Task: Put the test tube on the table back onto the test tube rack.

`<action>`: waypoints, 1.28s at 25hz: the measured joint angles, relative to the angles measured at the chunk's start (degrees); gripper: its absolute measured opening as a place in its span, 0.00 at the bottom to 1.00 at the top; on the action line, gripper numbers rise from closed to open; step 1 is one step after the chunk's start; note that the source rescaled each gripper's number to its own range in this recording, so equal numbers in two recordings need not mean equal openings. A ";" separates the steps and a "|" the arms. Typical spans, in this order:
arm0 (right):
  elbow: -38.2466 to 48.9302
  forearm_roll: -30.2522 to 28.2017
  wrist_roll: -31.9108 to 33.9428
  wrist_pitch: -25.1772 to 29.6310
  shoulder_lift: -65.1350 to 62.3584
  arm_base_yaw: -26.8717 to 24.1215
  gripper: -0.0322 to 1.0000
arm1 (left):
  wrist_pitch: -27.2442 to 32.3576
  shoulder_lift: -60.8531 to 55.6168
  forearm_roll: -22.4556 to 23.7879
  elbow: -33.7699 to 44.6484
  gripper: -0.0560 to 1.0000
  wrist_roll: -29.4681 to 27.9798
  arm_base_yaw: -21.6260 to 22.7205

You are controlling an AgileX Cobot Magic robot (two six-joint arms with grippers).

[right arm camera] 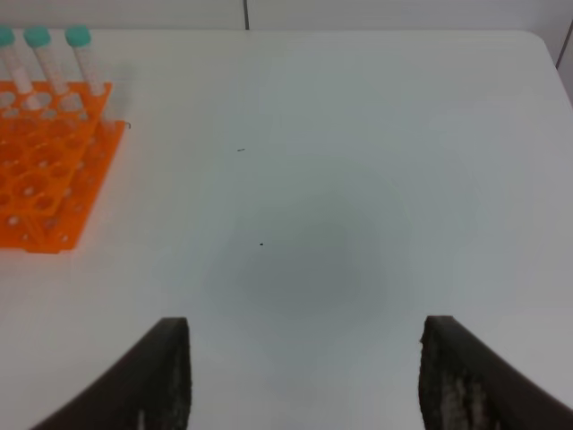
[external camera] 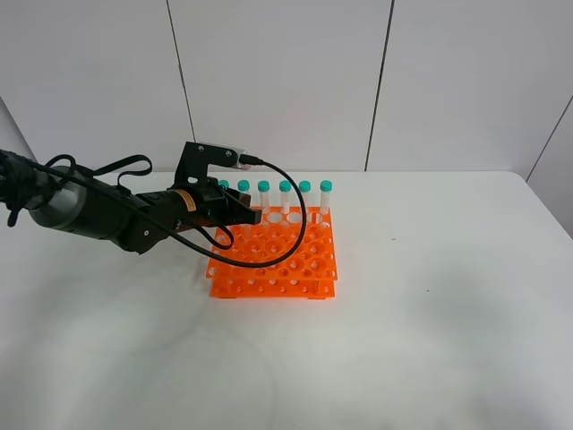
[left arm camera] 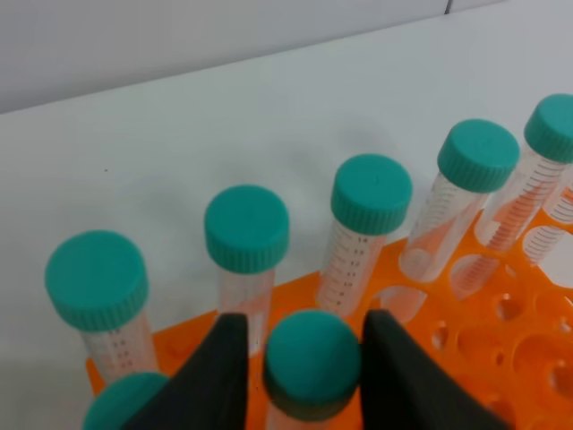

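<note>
Left arm, black, reaches in from the left over the far-left part of the bright orange plastic two-tier rack with its grid of round holes. Left gripper sits directly over the rack. Between its two dark fingers stands a slim clear plastic test tube with a teal-green screw cap, upright, cap level with the fingertips. Thin gaps show on both sides of the cap; the jaws are not clenched on it.

Beyond the gripper: a row of capped tubes alike standing upright in the rack's far row, graduation marks visible, just past the fingertips. One more teal cap just beside the left finger.

Plain white matte worktop carries the rack.

Right gripper, seen from its wrist view only, hangs over bare worktop, jaws spread wide, nothing between them. The rack lies well apart from it, off to one side.
</note>
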 joint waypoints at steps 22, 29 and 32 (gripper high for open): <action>0.00 0.00 0.00 0.00 0.00 0.00 0.60 | 0.92 -1.60 0.19 0.00 0.38 -1.29 0.00; 0.00 0.00 0.00 0.00 0.00 0.00 0.60 | 3.33 -4.74 0.19 0.00 0.38 -1.29 -0.18; 0.00 0.00 0.00 0.00 0.00 0.00 0.60 | 4.00 -7.24 0.19 0.00 0.38 -1.29 -0.38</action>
